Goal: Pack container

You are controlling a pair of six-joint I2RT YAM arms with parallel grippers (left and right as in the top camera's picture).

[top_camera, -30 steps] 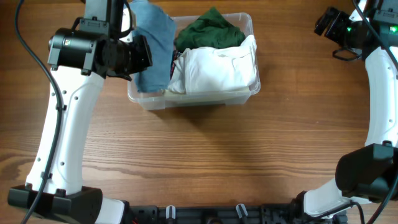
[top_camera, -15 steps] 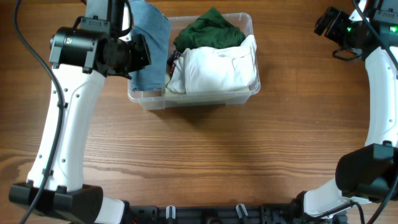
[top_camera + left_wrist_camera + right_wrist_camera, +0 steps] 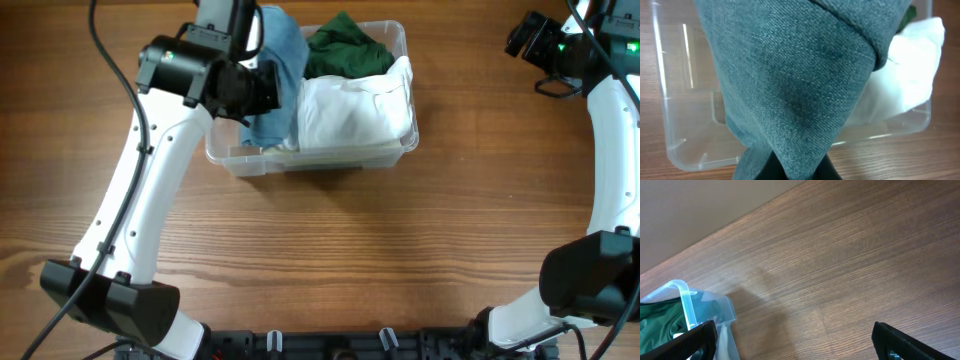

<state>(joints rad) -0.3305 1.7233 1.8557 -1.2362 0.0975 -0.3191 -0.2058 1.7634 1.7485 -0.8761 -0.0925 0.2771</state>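
The clear plastic container [image 3: 405, 60] stands at the back middle of the table. It holds a white folded garment [image 3: 360, 105] on the right and a dark green one [image 3: 345, 48] at the back. My left gripper [image 3: 792, 172] is shut on a blue denim garment [image 3: 278, 75], which hangs over the container's left half. In the left wrist view the denim [image 3: 795, 75] fills most of the frame, with the container wall [image 3: 685, 145] and the white garment [image 3: 910, 75] behind it. My right gripper [image 3: 795, 342] is open and empty, far to the right of the container [image 3: 687, 297].
Bare wooden table [image 3: 380, 250] spreads in front of the container and to its right. The right arm [image 3: 615, 130] stands along the table's right edge. The left arm [image 3: 140, 190] reaches over the table's left side.
My left gripper has moved right with the blue denim garment, from beside the container's left wall to over its left half. The right arm has not moved.
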